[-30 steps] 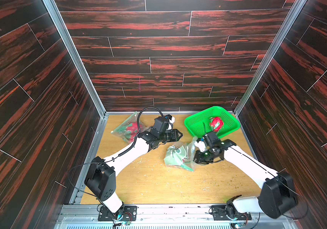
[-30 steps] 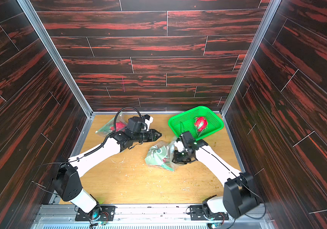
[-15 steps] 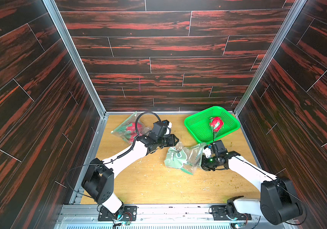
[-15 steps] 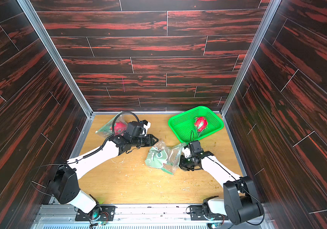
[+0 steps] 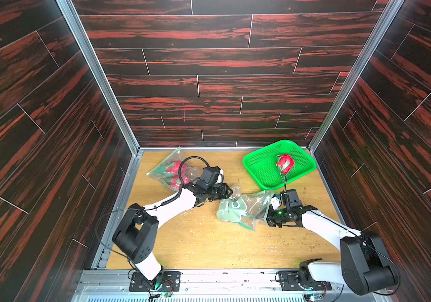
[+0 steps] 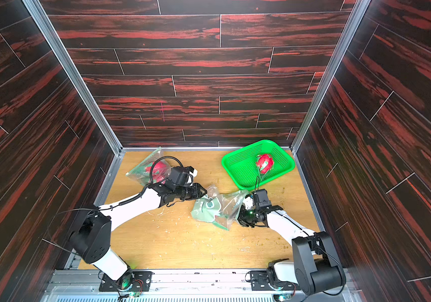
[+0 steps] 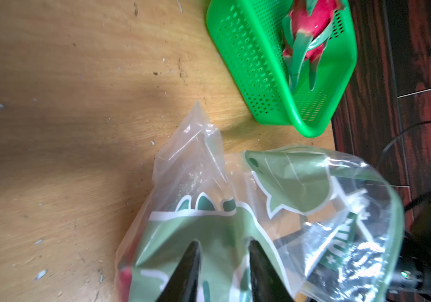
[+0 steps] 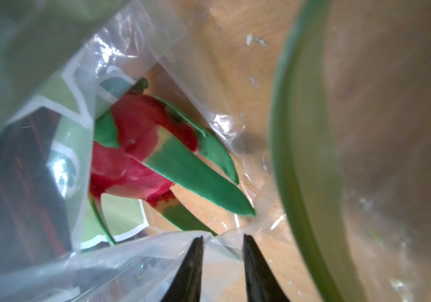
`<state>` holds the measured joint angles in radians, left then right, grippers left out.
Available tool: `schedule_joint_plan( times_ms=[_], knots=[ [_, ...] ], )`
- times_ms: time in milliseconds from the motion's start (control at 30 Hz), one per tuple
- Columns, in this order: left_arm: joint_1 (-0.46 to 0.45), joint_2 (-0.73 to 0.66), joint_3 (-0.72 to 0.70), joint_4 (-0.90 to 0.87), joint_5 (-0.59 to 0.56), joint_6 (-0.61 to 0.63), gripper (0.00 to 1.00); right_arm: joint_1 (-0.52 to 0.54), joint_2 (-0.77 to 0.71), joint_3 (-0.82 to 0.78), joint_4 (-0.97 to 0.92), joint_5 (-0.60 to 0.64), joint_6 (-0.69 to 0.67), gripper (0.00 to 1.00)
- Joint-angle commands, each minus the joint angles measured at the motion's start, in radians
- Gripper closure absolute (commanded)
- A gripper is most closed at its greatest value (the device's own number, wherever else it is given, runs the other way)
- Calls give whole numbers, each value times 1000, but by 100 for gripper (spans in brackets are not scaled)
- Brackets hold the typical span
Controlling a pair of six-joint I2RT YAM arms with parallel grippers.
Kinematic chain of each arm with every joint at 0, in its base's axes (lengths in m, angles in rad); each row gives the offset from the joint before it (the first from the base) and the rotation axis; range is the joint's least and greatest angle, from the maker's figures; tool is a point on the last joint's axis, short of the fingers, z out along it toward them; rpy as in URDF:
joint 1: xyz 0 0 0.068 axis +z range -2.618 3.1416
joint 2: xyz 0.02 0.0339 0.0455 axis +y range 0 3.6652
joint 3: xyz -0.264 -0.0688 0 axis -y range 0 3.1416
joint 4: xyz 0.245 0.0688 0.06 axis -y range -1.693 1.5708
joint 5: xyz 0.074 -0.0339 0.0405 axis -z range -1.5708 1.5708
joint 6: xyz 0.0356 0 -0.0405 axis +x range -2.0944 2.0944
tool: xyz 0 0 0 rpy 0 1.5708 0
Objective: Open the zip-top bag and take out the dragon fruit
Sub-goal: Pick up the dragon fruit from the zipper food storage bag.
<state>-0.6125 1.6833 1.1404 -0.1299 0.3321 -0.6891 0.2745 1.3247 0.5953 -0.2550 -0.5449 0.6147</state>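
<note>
Zip-top bag (image 5: 243,210) lies crumpled mid-table (image 5: 209,243), clear film w/ green print, mouth twd the R arm. Dragon fruit (image 8: 136,146) is inside it: red-pink, green scales pointing at the mouth, seen thru the opening in R wrist view. L wrist view shows only a red sliver thru the film. Right gripper (image 8: 222,236) sits low at the bag mouth, jaws part-way apart. The bag's lip film runs across its tips; can't tell if pinched or just touching. Left gripper (image 7: 223,240) is at the bag's opposite end, near mid-table. Its jaws are part-way apart w/ a clear gap and its tips are over the green print, no film seen clamped btwn them. Green basket (image 5: 258,167) is in the far right corner, near the bag but apart, w/ a second fruit (image 5: 285,163) lying in it. Back bag (image 5: 164,167) lies far left behind the L arm, red fruit showing inside, count unclear.
</note>
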Motion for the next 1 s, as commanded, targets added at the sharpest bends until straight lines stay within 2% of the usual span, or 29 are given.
schedule_joint_plan(
  times_ms=[0,300,600,800,967],
  knots=[
    [5,7,-16,30,16,-7,65,-3,-36,10,30,-48,22,70],
    [5,21,-22,68,41,-19,68,-6,-60,26,49,72,40,70],
    [5,30,-30,90,61,-28,70,-5,11,19,141,48,79,70],
    [5,34,-30,93,59,-26,71,-1,48,17,11,61,-12,71],
    [5,45,-22,91,63,-26,71,47,57,21,-98,111,-68,71]
  ],
)
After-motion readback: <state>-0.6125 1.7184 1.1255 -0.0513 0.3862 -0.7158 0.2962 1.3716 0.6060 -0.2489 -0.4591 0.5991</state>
